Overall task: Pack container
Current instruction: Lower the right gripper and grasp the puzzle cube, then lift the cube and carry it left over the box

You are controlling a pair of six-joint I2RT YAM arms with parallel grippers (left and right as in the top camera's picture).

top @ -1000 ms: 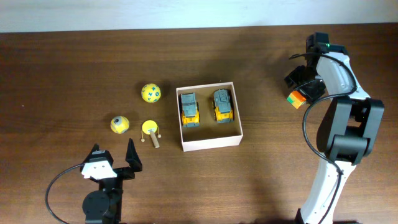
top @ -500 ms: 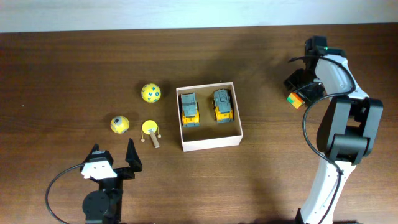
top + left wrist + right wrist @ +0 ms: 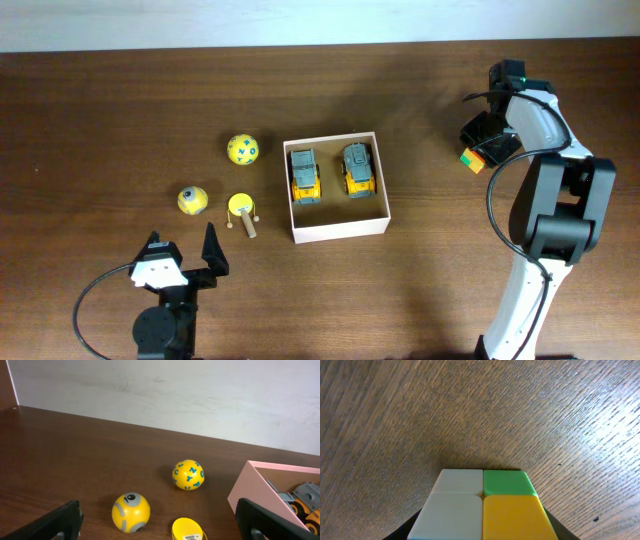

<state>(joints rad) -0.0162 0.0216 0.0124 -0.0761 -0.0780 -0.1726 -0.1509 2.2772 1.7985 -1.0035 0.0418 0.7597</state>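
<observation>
Your container (image 3: 340,232) sits open-topped near the middle of the table (image 3: 100,100), white walls outside and tan floor inside. From the left wrist camera only its far left corner (image 3: 255,490) shows, at the right edge. Two yellow-and-grey toy trucks lie side by side inside it, one in the left half (image 3: 305,175) and one in the right half (image 3: 358,168), both toward the far wall.

Three yellow toys lie on the table left of the container:
- a ball with blue marks (image 3: 242,149) near its far left corner
- a ball with a grey eye (image 3: 193,200) farther out
- a small mallet with a wooden handle (image 3: 241,208) just beside its left wall

Your left gripper (image 3: 183,245) hangs left of the container and nearer to you than the toys, with its jaws spread wide and nothing between them.

Your right gripper (image 3: 485,140) is well to the right of the container. A puzzle cube (image 3: 473,159) sits between its fingers. The right wrist camera shows the cube's white, green and yellow tiles (image 3: 482,510) flanked by the dark fingers at both lower corners. You cannot tell from these views whether the jaws are actually clamped on the cube, or whether it rests on the wood.
</observation>
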